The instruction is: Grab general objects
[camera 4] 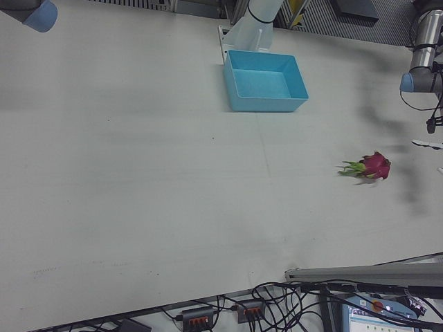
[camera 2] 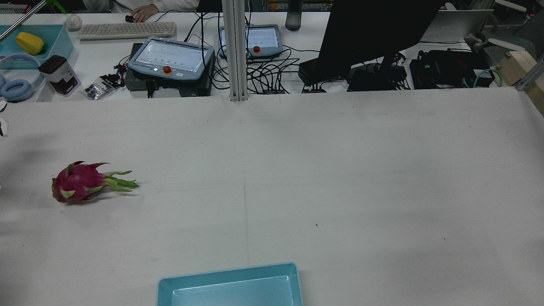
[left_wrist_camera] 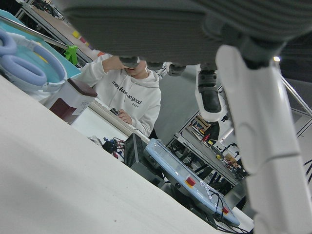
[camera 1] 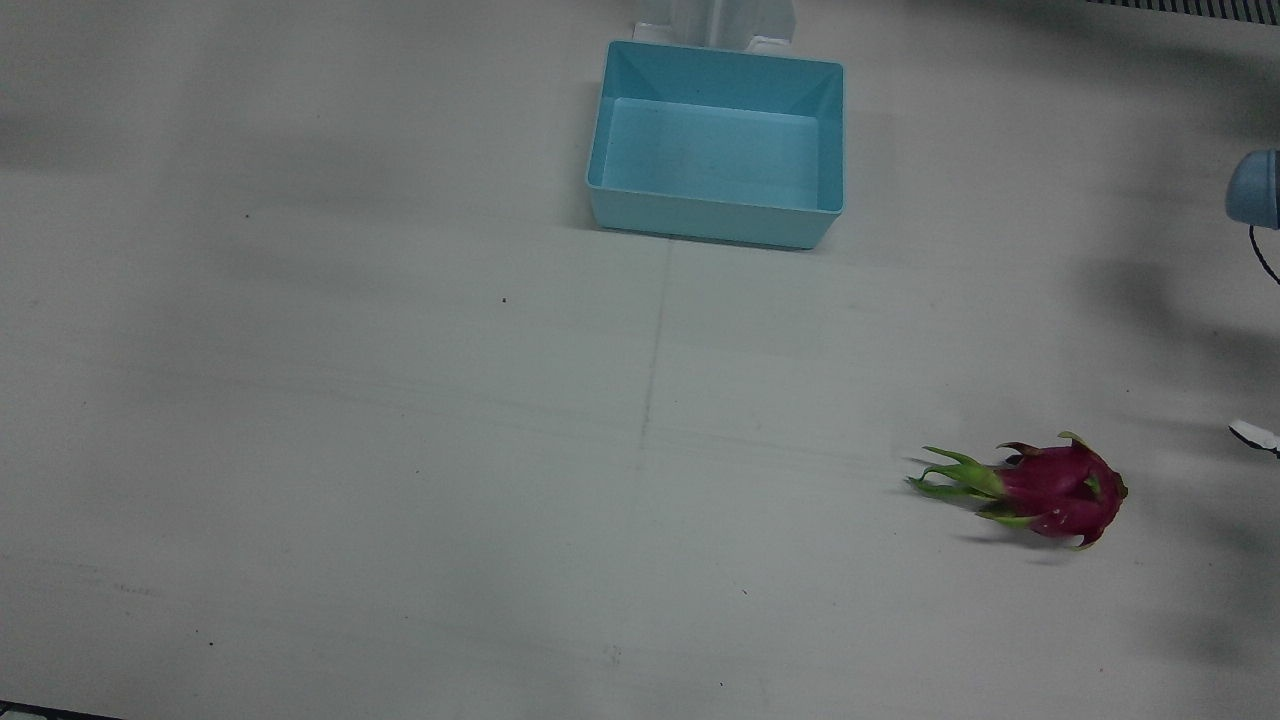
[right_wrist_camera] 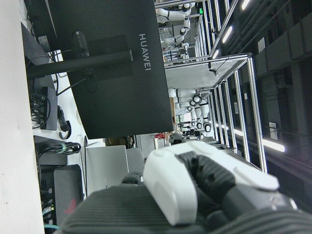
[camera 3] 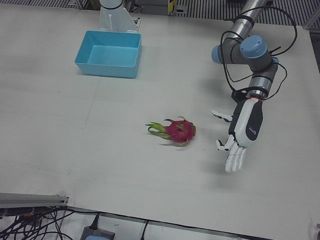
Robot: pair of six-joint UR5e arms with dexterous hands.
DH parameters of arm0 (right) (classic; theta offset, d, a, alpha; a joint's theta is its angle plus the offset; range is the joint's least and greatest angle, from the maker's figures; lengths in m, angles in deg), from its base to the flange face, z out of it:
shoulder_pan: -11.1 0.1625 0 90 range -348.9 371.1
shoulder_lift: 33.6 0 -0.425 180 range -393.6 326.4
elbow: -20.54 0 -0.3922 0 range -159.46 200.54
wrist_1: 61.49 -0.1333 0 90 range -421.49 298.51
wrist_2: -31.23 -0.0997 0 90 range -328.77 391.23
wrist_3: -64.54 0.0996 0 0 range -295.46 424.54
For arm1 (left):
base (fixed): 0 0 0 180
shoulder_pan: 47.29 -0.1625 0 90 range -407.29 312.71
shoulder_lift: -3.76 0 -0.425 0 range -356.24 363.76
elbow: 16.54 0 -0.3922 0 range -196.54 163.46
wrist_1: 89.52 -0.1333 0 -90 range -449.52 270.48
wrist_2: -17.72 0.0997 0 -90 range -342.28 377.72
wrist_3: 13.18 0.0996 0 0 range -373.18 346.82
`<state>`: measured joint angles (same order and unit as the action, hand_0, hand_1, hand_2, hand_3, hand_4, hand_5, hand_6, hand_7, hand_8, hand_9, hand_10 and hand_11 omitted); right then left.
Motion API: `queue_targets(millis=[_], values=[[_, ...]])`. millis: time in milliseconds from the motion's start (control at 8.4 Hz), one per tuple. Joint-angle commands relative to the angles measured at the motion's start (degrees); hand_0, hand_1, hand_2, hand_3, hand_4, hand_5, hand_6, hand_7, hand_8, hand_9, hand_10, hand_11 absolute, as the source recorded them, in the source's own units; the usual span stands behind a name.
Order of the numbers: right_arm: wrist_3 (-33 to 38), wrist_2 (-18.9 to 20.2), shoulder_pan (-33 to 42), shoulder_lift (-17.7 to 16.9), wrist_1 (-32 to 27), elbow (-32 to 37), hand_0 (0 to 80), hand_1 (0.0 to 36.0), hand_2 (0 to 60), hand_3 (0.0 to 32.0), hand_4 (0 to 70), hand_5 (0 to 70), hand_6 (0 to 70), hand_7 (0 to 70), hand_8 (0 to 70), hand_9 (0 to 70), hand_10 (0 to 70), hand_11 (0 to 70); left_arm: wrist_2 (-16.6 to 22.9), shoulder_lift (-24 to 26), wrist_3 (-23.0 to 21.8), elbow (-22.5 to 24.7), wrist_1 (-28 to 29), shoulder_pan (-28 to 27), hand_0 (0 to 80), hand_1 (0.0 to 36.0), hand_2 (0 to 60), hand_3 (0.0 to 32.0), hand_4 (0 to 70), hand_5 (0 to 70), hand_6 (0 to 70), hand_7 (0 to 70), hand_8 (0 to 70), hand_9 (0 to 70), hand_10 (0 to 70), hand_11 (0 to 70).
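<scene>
White table (camera 3: 100,150), left hand (camera 3: 241,135) fingers partly bent, empty, near dragon fruit (camera 3: 177,131)

- The left arm (camera 3: 248,50) reaches in from the far edge of the left-front view, its grey tube ending in blue-capped joints, a black cable looping around the elbow and wrist.
- Below the wrist, the left hand (camera 3: 242,135) hangs palm-side down, its white fingers (camera 3: 235,160) partly bent, thumb stuck out to the side, holding nothing.
- The right arm (camera 4: 36,12) shows only as a blue-capped joint at the right-front view's top corner.
- The right hand (right_wrist_camera: 195,187) appears only in its own camera, with white and dark segments close together; whether it is closed cannot be told.
</scene>
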<state>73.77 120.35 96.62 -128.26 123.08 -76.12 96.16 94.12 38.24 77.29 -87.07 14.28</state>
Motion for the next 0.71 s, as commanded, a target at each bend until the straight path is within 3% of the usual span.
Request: queue_targets(millis=[0, 119, 238, 357, 476, 595], values=[[0.0, 0.0, 0.0, 0.0, 0.0, 0.0, 0.0, 0.0, 0.0, 0.0, 0.0, 0.0, 0.0, 0.0, 0.0, 0.0, 0.0, 0.0, 0.2, 2.5, 15.0, 19.1, -25.2, -0.3, 48.7, 14.3, 5.4, 0.0, 0.0, 70.0, 0.9, 3.2, 0.0, 0.0, 0.0, 0.0], [0.0, 0.0, 0.0, 0.0, 0.0, 0.0, 0.0, 0.0, 0.0, 0.0, 0.0, 0.0, 0.0, 0.0, 0.0, 0.0, 0.0, 0.0, 0.1, 4.8, 20.5, 23.0, -33.9, -2.2, 49.3, 14.9, 5.4, 0.0, 0.0, 70.0, 0.8, 3.6, 0.0, 0.0, 0.0, 0.0], [0.0, 0.0, 0.0, 0.0, 0.0, 0.0, 0.0, 0.0, 0.0, 0.0, 0.0, 0.0, 0.0, 0.0, 0.0, 0.0, 0.0, 0.0, -0.7, 5.3, 23.4, 23.8, -38.4, -5.6, 50.4, 16.3, 6.2, 0.0, 0.0, 70.0, 1.1, 4.5, 0.0, 0.0, 0.0, 0.0], [0.0, 0.0, 0.0, 0.0, 0.0, 0.0, 0.0, 0.0, 0.0, 0.0, 0.0, 0.0, 0.0, 0.0, 0.0, 0.0, 0.0, 0.0, -4.2, 7.3, 25.0, 23.5, -45.1, -10.3, 50.9, 15.8, 3.0, 0.0, 0.0, 70.0, 0.3, 2.1, 0.0, 0.0, 0.0, 0.0], [0.0, 0.0, 0.0, 0.0, 0.0, 0.0, 0.0, 0.0, 0.0, 0.0, 0.0, 0.0, 0.0, 0.0, 0.0, 0.0, 0.0, 0.0, -12.1, 12.9, 25.1, 23.4, -54.2, -18.4, 50.4, 14.8, 0.1, 0.0, 0.0, 70.0, 0.0, 0.0, 0.0, 0.0, 0.0, 0.0], [0.0, 0.0, 0.0, 0.0, 0.0, 0.0, 0.0, 0.0, 0.0, 0.0, 0.0, 0.0, 0.0, 0.0, 0.0, 0.0, 0.0, 0.0, -21.0, 16.6, 25.1, 23.1, -59.6, -26.3, 50.7, 14.6, 0.0, 0.0, 0.0, 70.0, 0.0, 0.0, 0.0, 0.0, 0.0, 0.0]])
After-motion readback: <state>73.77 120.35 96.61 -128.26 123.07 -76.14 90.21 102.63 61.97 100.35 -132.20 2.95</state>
